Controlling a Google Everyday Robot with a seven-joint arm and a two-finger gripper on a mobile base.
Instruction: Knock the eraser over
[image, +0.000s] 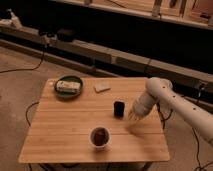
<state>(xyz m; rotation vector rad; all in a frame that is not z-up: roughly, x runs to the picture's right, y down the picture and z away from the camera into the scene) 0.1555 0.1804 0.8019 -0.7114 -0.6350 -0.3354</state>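
eraser (118, 108): black | gripper (133, 117), right of eraser: pale | arm (165, 99): white | table (60, 135): light wood | plate (68, 86): green | cup (100, 137): white

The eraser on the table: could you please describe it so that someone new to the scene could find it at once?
On the wooden table, look right of centre, where the gripper hovers. The eraser stands upright just left of it. It is the only small dark block: the plate is green and flat, the cup round and pale-rimmed.

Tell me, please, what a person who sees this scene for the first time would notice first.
The white robot arm reaches in from the right, its pincer low over the wooden table, just right of the upright dark eraser. Nearer the front stands a cup; a green plate sits at the back left.
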